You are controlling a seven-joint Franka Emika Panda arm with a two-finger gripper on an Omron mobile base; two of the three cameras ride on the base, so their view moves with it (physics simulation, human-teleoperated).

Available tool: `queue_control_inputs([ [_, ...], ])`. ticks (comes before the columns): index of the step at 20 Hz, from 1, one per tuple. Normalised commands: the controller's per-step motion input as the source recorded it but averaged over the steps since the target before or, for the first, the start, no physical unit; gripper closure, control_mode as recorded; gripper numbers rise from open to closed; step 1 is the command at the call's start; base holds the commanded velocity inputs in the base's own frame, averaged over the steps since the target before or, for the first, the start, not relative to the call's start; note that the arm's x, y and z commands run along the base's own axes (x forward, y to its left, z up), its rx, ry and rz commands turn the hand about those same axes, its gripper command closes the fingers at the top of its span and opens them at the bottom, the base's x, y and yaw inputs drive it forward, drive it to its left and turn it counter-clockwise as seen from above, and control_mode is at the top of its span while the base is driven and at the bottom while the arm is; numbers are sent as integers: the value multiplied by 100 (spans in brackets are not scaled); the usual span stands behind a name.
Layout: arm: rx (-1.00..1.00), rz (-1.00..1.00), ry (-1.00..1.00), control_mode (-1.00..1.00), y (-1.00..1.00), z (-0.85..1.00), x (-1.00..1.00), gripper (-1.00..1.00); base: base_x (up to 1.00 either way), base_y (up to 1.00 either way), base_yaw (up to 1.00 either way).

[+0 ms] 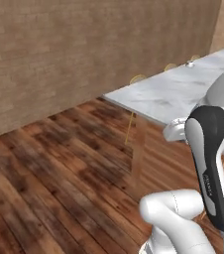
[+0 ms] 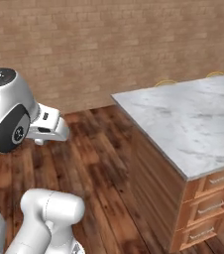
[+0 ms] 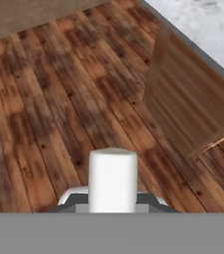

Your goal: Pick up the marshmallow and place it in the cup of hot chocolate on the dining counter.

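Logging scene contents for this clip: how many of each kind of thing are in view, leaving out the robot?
marshmallow: 1
cup: 1 (far off, tiny)
counter: 1
stools: 3
Total: 6

White arm (image 1: pixel 210 163) in front of the dining counter (image 1: pixel 168 94), above plank floor (image 1: pixel 59 163), brick wall (image 1: pixel 84 44) behind.

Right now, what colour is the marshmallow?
White; the marshmallow shows best in the hand view.
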Motion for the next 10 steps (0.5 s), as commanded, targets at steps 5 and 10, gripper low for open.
queue_control_inputs([
  [5,0,0,0,100,0,0,0,100,100,80,-49],
  [10,0,0,0,100,0,0,0,100,100,79,-49],
])
